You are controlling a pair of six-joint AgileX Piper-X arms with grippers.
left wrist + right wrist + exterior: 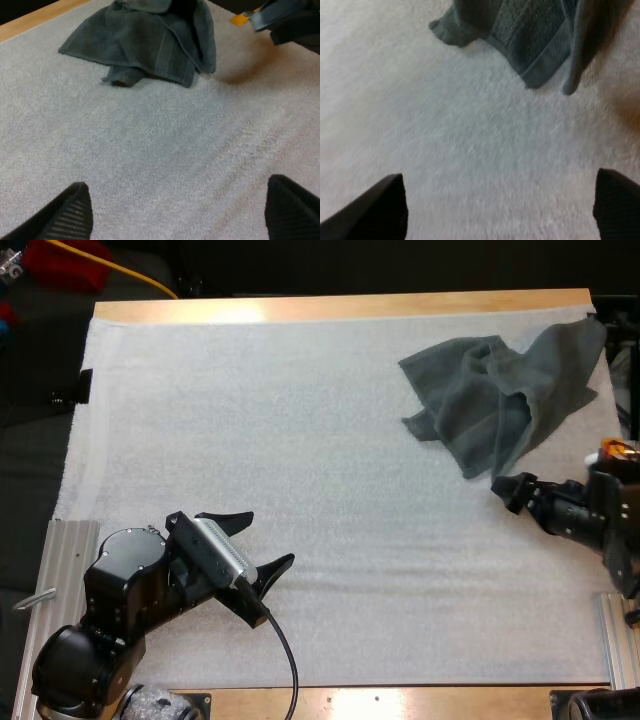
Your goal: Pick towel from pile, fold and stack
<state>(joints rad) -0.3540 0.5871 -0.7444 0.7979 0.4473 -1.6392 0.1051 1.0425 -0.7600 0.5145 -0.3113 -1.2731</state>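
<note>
One crumpled dark grey-green towel (500, 390) lies on the white mat (300, 420) at the far right. My right gripper (503, 492) hovers just in front of the towel's near corner, open, with nothing between its fingers. In the right wrist view the towel's hem (535, 35) lies ahead of the spread right gripper (497, 210). My left gripper (262, 543) is high over the mat near the front left, open and pointing toward the towel. In the left wrist view the towel (150, 45) lies well ahead of the left gripper (180, 215), with my right arm (290, 20) beside the towel.
The mat covers most of the wooden table (340, 308). A wide stretch of bare mat separates the two grippers. Metal rails (70, 560) run along the table's left and right sides.
</note>
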